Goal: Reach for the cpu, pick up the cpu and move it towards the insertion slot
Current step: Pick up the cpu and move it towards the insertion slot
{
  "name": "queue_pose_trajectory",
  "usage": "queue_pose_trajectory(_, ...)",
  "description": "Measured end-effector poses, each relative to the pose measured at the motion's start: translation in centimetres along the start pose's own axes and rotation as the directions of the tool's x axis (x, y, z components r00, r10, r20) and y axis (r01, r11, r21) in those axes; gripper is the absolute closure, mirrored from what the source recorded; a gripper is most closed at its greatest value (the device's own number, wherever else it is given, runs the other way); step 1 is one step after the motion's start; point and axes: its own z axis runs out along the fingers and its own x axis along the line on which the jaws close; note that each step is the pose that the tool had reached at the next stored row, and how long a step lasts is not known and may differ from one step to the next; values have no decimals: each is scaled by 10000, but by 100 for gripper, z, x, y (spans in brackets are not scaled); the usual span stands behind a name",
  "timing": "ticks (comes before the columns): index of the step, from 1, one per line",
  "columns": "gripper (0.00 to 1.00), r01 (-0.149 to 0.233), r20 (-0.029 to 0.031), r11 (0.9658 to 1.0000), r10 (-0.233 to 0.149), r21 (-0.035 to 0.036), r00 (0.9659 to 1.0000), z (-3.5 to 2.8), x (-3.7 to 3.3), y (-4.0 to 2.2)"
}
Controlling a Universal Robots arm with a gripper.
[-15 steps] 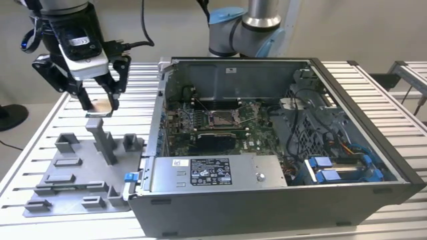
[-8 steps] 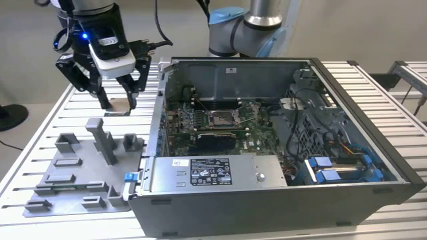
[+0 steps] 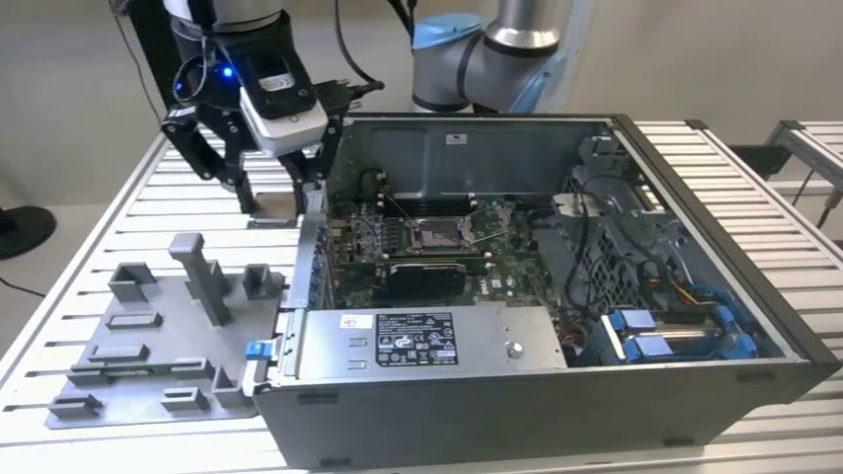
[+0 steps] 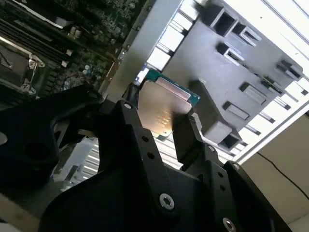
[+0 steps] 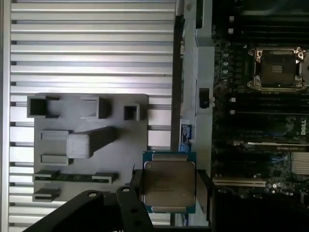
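One gripper [image 3: 279, 188] hangs over the slatted table [image 3: 118, 207] in the exterior view, just outside the open computer case [image 3: 554, 296] on the exterior view's left, with a flat pale piece between its black fingers [image 3: 245, 193]; the grey fixture plate [image 3: 145, 346] lies nearer the camera, and the insertion slot [image 3: 436, 234] sits on the green board inside the case, well apart from the gripper. In the second wrist view the fingers [image 4: 186, 140] are clamped on opposite edges of the cpu [image 4: 161, 108], silvery top facing the camera, with the fixture plate [image 4: 231, 72] beyond it. In the first wrist view the cpu [image 5: 169, 182] is held between the fingers [image 5: 203, 186], above the table beside the case wall, while the insertion slot [image 5: 277, 68] lies within the case, apart from it.
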Motion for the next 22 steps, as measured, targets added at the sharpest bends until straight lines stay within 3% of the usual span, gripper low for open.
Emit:
queue_pose_trajectory(11, 100, 2, 0, 9999, -2, -124, 10000, 0, -506, 6)
queue_pose_trajectory(22, 100, 2, -6, 9999, -3, -140, 10000, 19, -1005, 46)
